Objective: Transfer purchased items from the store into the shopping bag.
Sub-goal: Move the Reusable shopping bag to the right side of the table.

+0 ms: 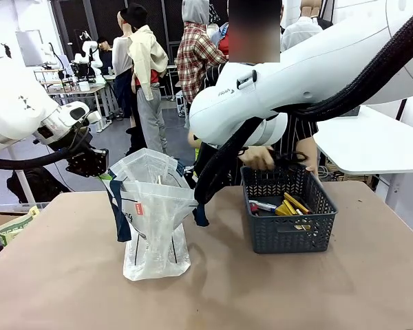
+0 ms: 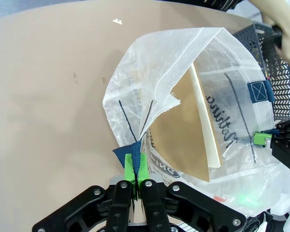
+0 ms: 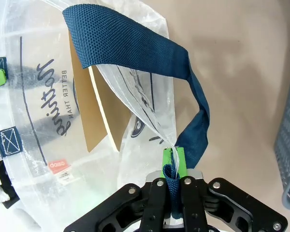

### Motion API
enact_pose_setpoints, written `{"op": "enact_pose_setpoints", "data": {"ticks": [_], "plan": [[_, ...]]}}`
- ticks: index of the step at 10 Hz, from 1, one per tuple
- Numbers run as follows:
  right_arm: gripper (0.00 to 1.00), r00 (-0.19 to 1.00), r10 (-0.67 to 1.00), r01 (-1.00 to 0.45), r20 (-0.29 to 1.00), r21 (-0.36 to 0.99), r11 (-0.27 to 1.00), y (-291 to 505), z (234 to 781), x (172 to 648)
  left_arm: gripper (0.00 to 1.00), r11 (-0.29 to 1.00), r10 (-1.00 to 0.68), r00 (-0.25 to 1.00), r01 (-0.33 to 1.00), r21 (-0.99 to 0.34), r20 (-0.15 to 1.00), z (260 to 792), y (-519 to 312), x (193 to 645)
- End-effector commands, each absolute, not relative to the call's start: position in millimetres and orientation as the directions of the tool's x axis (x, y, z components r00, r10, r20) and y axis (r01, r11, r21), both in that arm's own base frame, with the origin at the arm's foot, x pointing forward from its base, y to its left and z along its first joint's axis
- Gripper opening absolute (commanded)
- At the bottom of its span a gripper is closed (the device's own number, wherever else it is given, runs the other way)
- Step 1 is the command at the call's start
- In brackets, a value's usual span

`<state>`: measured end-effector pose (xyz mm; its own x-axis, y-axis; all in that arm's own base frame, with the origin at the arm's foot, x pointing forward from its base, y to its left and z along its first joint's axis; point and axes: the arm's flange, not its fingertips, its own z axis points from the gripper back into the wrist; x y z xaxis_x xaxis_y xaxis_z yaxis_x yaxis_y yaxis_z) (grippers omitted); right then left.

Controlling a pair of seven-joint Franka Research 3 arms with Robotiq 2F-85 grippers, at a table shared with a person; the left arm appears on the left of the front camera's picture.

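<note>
Shopping bag (image 1: pixel 155 220) upright on worktop (image 1: pixel 69 275), mouth spread between both arms. Left end effector (image 2: pixel 136 164) clamped tight on bag rim; right end effector (image 3: pixel 174 157) pinched shut on navy strap (image 3: pixel 135 43) and rim. Purchased items (image 1: pixel 292 204) lying in basket (image 1: pixel 289 237) just beside bag, person's hand (image 1: pixel 258 158) at its far rim.

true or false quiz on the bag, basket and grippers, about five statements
The left gripper is shut on the shopping bag's edge. True.
Yellow packets lie in the basket. True.
The right gripper hangs open over the basket. False: it is shut on the bag's navy strap.
The bag lies flat with its mouth closed. False: it stands, mouth held open.
A person's hand is at the basket's far rim. True.
</note>
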<state>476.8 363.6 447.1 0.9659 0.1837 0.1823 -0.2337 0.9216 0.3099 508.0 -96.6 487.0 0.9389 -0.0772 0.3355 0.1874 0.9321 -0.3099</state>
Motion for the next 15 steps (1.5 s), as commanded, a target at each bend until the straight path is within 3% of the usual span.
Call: {"op": "enact_pose_setpoints", "data": {"ticks": [1,15], "plan": [[0.0,0.964,0.198,-0.248,0.177,0.33,0.911,359.7,446.4,476.7,0.0,0.934,-0.075,0.937,0.186,-0.306,0.342,489.1,-95.2,506.2],[0.0,0.964,0.198,-0.248,0.177,0.33,0.911,359.7,446.4,476.7,0.0,0.934,-0.075,0.937,0.186,-0.306,0.342,489.1,-95.2,506.2]]}}
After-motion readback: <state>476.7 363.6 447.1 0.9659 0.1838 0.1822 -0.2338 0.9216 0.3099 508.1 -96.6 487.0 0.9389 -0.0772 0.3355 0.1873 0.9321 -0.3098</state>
